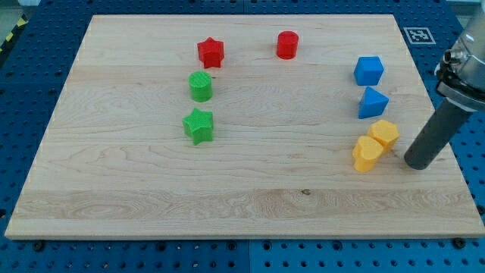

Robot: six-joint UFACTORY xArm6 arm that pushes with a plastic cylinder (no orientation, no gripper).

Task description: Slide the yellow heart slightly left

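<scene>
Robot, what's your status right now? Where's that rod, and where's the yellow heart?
My tip on the board, at the view's right of the yellow pair. Yellow heart not touched, yellow hexagon against it. Nothing to the heart's left.

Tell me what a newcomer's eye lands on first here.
First, the dark rod slanting in from the view's right, my tip just right of the two touching yellow blocks, yellow heart and yellow hexagon. Next, the green pair at the view's left: green cylinder above green star.
</scene>
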